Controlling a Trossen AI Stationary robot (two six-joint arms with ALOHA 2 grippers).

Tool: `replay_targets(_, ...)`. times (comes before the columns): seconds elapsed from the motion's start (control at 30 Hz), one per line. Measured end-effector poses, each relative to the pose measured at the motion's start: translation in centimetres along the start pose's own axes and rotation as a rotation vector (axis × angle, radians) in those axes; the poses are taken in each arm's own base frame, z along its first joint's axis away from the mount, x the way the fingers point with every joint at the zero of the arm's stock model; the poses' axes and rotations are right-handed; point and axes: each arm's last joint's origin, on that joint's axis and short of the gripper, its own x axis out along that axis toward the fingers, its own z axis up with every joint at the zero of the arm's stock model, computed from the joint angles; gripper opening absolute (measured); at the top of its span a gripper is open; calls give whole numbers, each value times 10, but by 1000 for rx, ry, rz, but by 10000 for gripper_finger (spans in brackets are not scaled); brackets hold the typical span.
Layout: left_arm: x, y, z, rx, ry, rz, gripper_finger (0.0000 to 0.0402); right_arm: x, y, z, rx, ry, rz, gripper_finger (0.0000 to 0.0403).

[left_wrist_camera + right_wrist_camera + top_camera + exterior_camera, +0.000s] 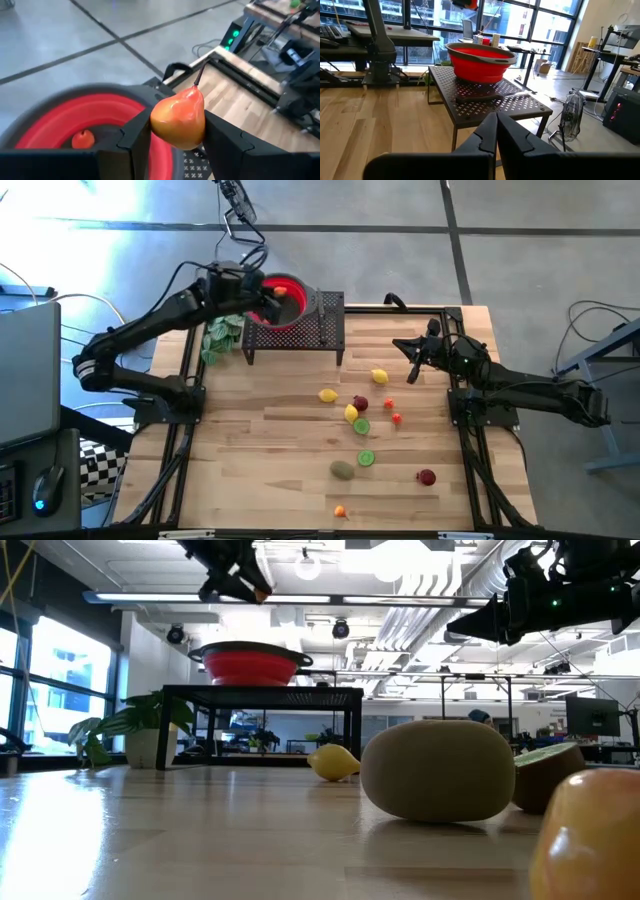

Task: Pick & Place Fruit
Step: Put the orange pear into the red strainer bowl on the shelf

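My left gripper (177, 137) hangs over the near rim of the red bowl (65, 117), shut on an orange-yellow pear-shaped fruit (179, 120). A small orange fruit (83, 139) lies inside the bowl. The bowl (297, 308) stands on a black perforated stand (328, 330) at the table's far side. Lemons (379, 376), kiwi halves (361, 426), a kiwi (343, 470) and red pieces (427, 477) lie scattered on the wood. My right gripper (410, 345) waits shut and empty over the far right of the table. My left gripper pinches the pear-shaped fruit by its two rounded sides (156, 125) between the two fingers. The fingers come from the table's left, slanting a little downward. The fruit is lifted clear above the bowl, its dark stem (198, 77) pointing away from the gripper.
A green leafy bunch (220, 335) lies left of the stand. A dark knife (490, 96) rests on the stand beside the bowl. In the low view the kiwi (440, 770) and a lemon (333, 762) lie in front of the stand. The table's near left part is bare wood.
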Motion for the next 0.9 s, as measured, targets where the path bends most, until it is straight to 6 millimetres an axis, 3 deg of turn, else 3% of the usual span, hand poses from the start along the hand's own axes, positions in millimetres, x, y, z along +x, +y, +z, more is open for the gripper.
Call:
replay_targets(0.43, 41, 27, -18, -25, 178, 126, 156, 0, 0, 0, 0, 0, -1, 3)
replay_targets(0.9, 73, 31, -32, -16, 259, 163, 156, 0, 0, 0, -12, -1, -1, 3)
